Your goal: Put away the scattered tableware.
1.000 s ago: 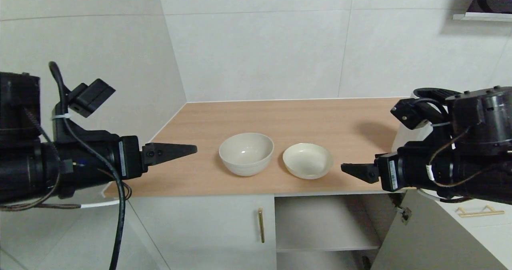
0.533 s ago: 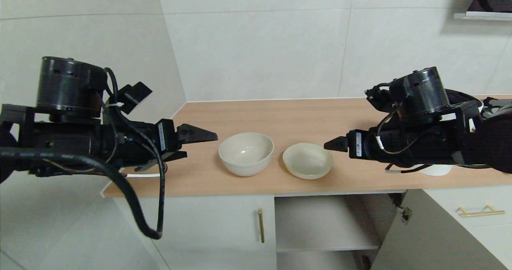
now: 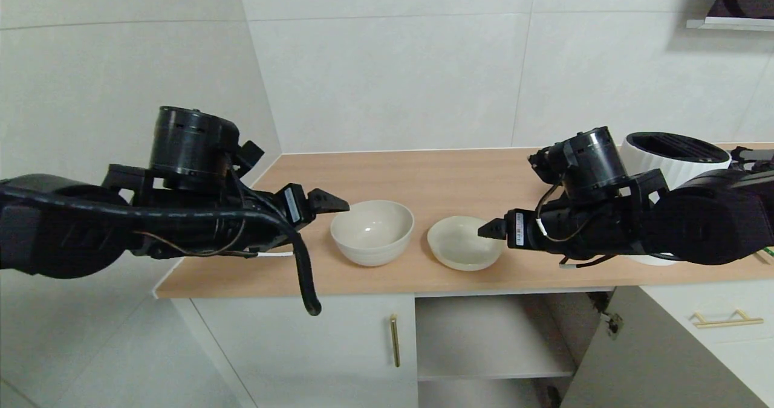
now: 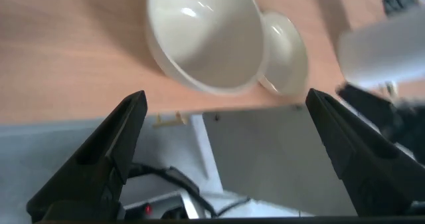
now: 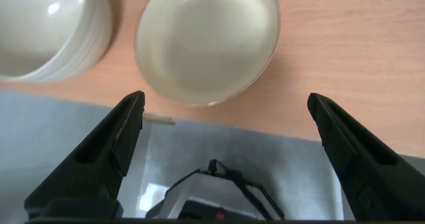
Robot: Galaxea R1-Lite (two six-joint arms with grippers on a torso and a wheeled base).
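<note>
Here, at the left of the head view, the left gripper (image 3: 335, 207) hangs over the left end of the bench (image 3: 435, 175). Its black wedge-shaped jaws are spread wide and hold nothing. A small white label sits behind them, its print too small to read. Just right of the tips stands the deep bowl (image 3: 372, 233), glossy cream ceramic with faint ridges round its outer wall, upright on the pale wood-grain top near the front edge. A narrow gap separates it from the shallow bowl (image 3: 465, 243), smooth and cream. The right gripper (image 3: 488, 230) points at that bowl's right rim, jaws wide and empty, with a similar unreadable label. Far right stands a white ribbed container (image 3: 674, 154).
</note>
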